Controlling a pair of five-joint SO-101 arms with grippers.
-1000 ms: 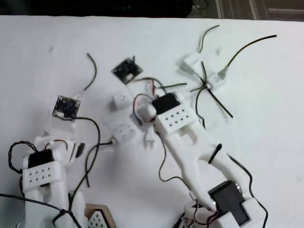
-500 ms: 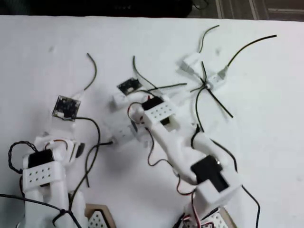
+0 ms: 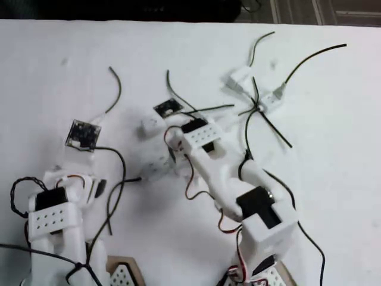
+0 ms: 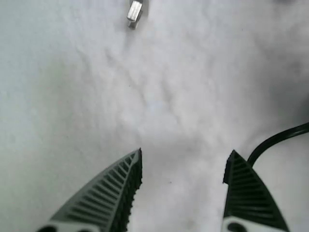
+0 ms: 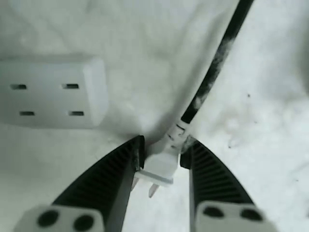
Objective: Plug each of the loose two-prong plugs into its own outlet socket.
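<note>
My right gripper is shut on a white two-prong plug with a black cord, its prongs pointing back toward the wrist. A white outlet block with two pairs of slots lies close beside the fingers. In the high view this gripper is between two white outlet blocks at the table's middle. Two more white plugs with black cords lie at the back right. My left gripper hangs open over bare white table, low at the front left.
Two small black boards with thin cords are my wrist cameras' boards, mounted on my arms. A black cord runs beside my left gripper's finger. A small metal-tipped piece lies farther out. Crossed black cords lie at the right.
My right arm has folded in and swung left with the plug, closer to the outlet blocks. The black board of its wrist camera has moved and tilted with the arm. The left arm has kept still.
</note>
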